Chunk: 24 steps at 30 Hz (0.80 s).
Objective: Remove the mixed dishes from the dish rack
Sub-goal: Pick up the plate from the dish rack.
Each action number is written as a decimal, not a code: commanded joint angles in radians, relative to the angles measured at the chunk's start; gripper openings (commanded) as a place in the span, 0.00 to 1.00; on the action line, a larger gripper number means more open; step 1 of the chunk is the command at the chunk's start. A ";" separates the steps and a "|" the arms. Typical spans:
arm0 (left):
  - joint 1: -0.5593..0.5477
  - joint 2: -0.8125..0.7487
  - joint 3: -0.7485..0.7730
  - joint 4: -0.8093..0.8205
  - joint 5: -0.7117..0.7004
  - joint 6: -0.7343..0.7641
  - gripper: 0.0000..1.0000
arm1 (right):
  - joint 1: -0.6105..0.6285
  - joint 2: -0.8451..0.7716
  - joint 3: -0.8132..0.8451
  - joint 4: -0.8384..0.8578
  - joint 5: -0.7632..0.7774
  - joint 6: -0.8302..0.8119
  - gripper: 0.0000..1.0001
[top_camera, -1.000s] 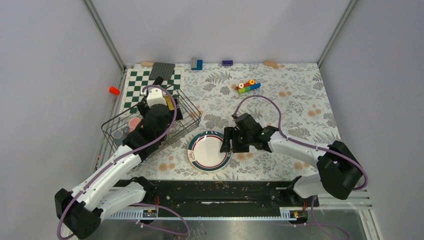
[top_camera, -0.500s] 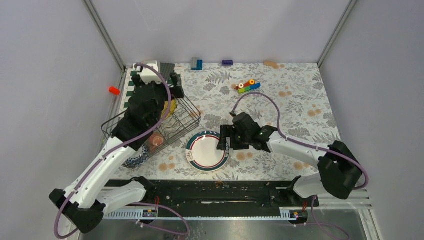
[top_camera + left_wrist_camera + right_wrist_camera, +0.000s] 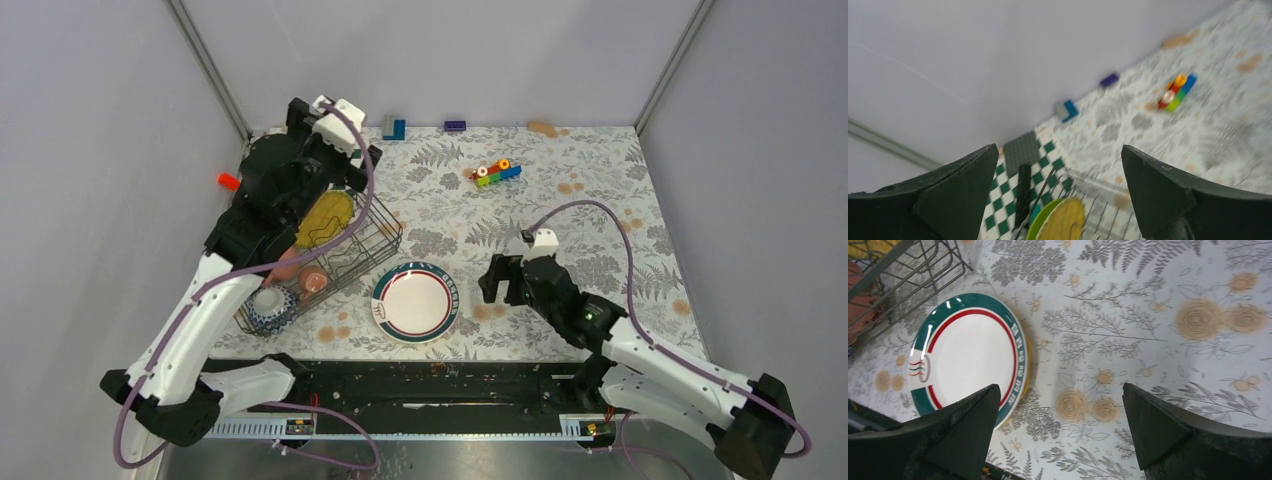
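1. Retreating wide and empty, the right gripper (image 3: 1060, 395) has left the white plate (image 3: 415, 303) flat beside the dish rack (image 3: 388, 236).
2. Left gripper (image 3: 1058, 155), also wide, has lifted clear; the yellow plate (image 3: 323, 215) waits in the rack.

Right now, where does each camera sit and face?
Top external: overhead, behind the robot, looking down on the floral-print table; left arm, right arm show.
Left wrist: above the black wire dish rack, facing the far wall; open left pincer shows.
Right wrist: facing down at the white plate with green-and-red rim; open right pincer shows.
Top and right wrist share that plate.
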<state>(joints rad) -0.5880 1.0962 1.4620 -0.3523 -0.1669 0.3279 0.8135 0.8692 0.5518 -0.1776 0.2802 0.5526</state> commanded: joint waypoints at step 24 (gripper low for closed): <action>0.362 0.422 -0.102 -0.293 0.011 0.375 0.79 | 0.008 0.013 0.053 -0.109 0.200 -0.219 1.00</action>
<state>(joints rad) -0.2348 1.4734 1.3708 -0.7177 -0.0944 0.6998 0.8135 0.8719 0.5556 -0.2649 0.4362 0.3687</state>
